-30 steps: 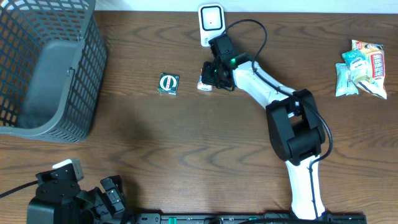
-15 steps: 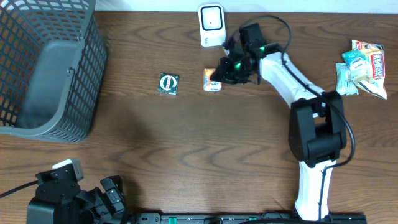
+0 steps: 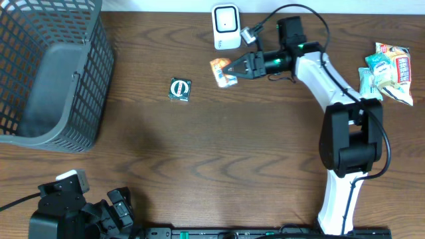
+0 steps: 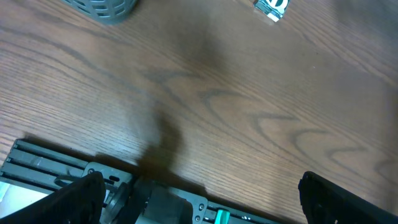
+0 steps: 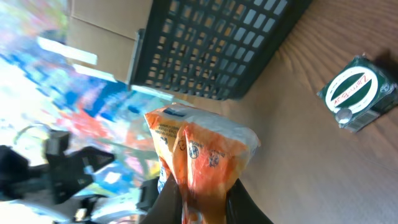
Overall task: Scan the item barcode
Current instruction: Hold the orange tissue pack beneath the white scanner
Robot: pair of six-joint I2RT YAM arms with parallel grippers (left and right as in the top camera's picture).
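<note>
- While the right arm [image 3: 325,73] reaches across the far side of the table [image 3: 219,153], its right gripper [image 3: 232,68] is pinched nearly closed on an orange snack packet [image 3: 223,72].
- From above, the packet sits at the fingertips, just below and in front of the white scanner [image 3: 226,26] but apart from it.
- Seen from the right wrist, the packet [image 5: 200,149] stands up between the two dark fingers [image 5: 166,198], its crimped lower edge clamped and its puffed orange and white top free above them.
- Whether the packet's bottom touches the wood cannot be told from above.
- A small green box [image 3: 179,89] with a round white label lies flat on the table to the left of the packet, apart from it; the right wrist view shows it [image 5: 357,93] at the right edge.
- A grey mesh basket [image 3: 53,73] stands at the far left corner.
- Several snack bags [image 3: 388,72] lie together at the far right edge.
- At the near left corner, the left gripper [image 4: 199,183] has its jaws spread wide, holding nothing, with bare wood between the fingers [image 4: 339,198].
</note>
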